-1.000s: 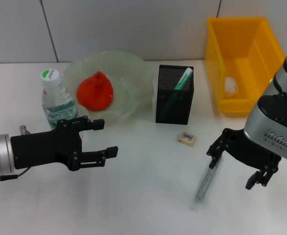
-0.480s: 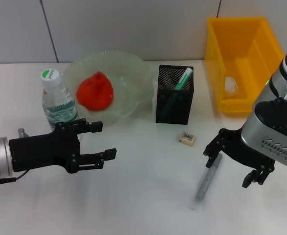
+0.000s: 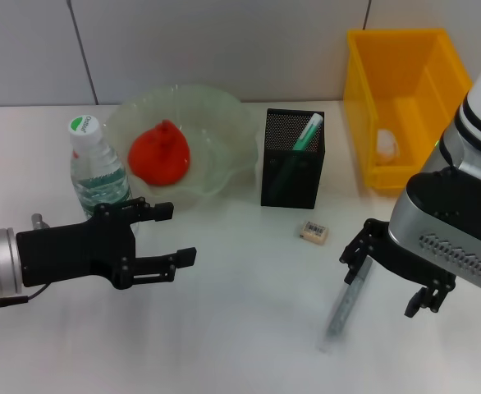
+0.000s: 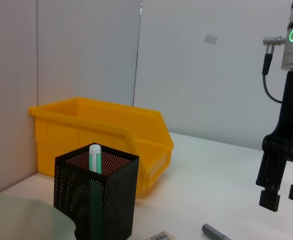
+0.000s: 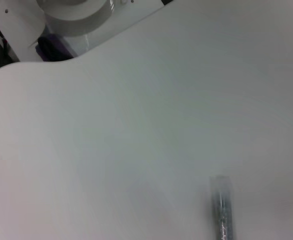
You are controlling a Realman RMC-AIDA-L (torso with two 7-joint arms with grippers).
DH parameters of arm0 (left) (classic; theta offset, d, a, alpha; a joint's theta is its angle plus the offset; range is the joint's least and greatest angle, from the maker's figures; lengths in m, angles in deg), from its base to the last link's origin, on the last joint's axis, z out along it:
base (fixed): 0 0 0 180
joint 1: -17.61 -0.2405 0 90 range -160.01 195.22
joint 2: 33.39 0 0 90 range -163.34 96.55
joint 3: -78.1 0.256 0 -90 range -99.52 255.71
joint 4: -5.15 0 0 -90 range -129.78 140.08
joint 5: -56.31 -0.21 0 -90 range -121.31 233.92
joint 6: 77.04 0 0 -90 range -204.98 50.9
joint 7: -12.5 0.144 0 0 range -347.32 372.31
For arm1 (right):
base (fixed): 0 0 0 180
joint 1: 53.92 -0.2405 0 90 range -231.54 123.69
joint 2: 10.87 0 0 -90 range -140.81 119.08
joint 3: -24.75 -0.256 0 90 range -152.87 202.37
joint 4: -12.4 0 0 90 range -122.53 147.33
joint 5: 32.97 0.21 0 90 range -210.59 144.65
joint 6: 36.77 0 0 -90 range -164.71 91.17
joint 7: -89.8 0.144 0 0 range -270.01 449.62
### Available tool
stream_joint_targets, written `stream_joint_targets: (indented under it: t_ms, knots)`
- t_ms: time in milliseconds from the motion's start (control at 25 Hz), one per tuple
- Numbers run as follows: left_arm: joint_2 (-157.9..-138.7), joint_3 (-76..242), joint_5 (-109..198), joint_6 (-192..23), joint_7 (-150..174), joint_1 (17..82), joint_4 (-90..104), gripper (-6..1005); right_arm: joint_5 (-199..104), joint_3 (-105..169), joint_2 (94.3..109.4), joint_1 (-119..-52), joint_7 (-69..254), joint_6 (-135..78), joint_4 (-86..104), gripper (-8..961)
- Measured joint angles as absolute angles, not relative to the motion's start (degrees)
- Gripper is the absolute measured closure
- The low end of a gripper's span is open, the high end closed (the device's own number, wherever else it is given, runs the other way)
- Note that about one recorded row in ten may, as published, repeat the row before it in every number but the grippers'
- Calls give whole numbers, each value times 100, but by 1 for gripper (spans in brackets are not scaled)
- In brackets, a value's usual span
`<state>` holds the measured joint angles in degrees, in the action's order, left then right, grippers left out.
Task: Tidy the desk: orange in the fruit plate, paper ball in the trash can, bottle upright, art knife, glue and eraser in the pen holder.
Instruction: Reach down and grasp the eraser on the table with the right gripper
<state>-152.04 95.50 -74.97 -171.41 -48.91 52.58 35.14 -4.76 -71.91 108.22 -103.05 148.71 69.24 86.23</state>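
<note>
Fingers, right gripper (image 3: 395,277): spread apart, empty, hanging over the upper end of the art knife (image 3: 345,305).
Fingers, left gripper (image 3: 173,234): spread, empty, hovering in front of the bottle (image 3: 94,168).
Art knife: flat on the white tabletop (image 3: 240,328), grey, slanted.
Eraser (image 3: 313,232): on the tabletop between the pen holder (image 3: 292,159) and the knife.
Pen holder: a green-and-white stick stands inside.
Orange (image 3: 159,153): in the fruit plate (image 3: 224,123).
Bottle: upright beside the plate.
Paper ball (image 3: 387,144): in the trash can (image 3: 405,103).
</note>
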Motion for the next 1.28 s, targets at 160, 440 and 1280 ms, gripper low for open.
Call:
stream_joint_targets:
  t_ms: [160,440,1280]
  knots:
    - [-15204,9550,-7493,-17138,-4894,5266,3514,184,-479,-7181,10822,-10305,14859,6897,8614,237]
    - [-15204,9538,-7465,-17148,-4913,5276,3511,184,-513,-7176,10822,-10285,14944,6549,8565,240]
    - [-15188,9544,-7049,-17466,-4904,5056,3486,184,-220,-7755,10826,-10508,20654,4731,8232,249]
